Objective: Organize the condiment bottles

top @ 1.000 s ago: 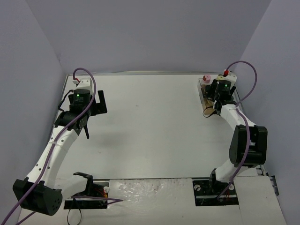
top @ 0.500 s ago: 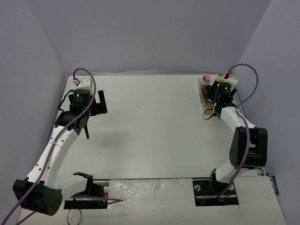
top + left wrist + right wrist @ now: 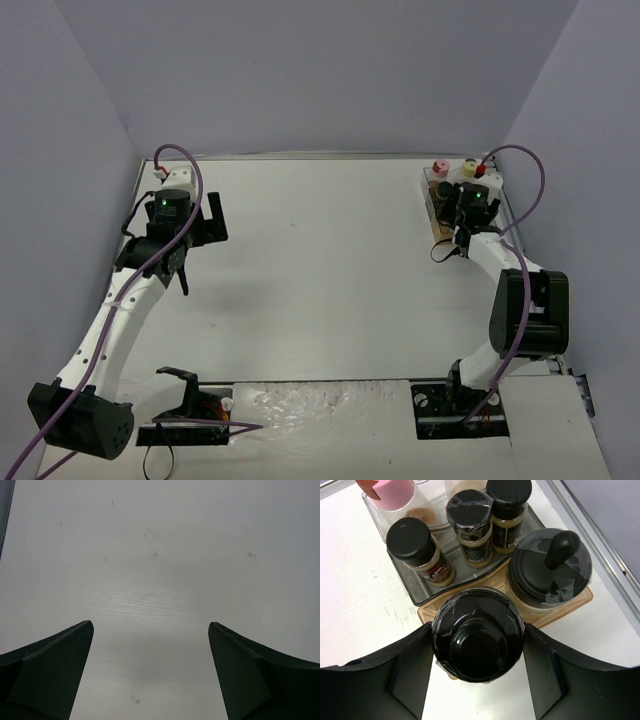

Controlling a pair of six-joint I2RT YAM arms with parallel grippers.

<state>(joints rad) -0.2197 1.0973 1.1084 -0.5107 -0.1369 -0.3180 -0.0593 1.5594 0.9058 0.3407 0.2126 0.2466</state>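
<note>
Right gripper (image 3: 478, 632) has slid nearward along clear wooden-based tray (image 3: 422, 599), apparently pinching round black-lidded jar (image 3: 478, 647) at its near end: placement close. Left gripper (image 3: 150, 672) spread, idle.

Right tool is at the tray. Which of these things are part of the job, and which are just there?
Job: black-lidded jar held in the right tool; knob-lidded jar; pink-capped bottle; three black-capped bottles; clear tray.
Just there: purple cable; open left tool.
</note>
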